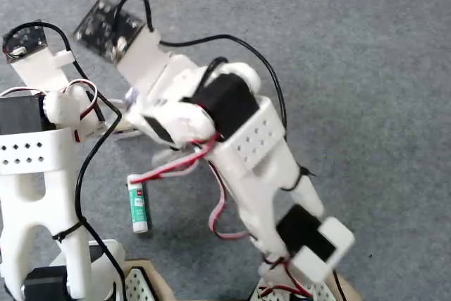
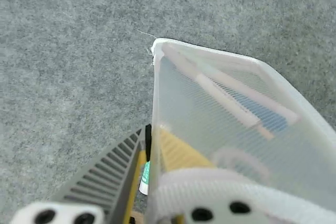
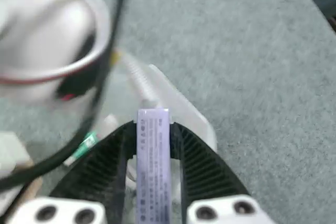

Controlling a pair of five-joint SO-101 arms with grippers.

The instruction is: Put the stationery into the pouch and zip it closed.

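Observation:
A translucent mesh pouch [image 2: 231, 114] with a white zip edge is held up above the grey table, with pens [image 2: 231, 103] showing through it. My left gripper [image 2: 151, 142] is shut on the pouch's end. My right gripper [image 3: 153, 127] is shut on a lavender stick with print [image 3: 153, 166], held just above the pouch [image 3: 176, 103]. In the high view the right arm [image 1: 239, 125] leans across toward the left arm [image 1: 42, 153]. A glue stick with a green label [image 1: 138, 205] lies on the table between the arm bases.
Grey felt covers the table [image 1: 366, 68], with open room to the right and at the back. Black and red cables [image 1: 211, 167] hang from the right arm over the middle. The arm bases [image 1: 134, 280] stand at the front edge.

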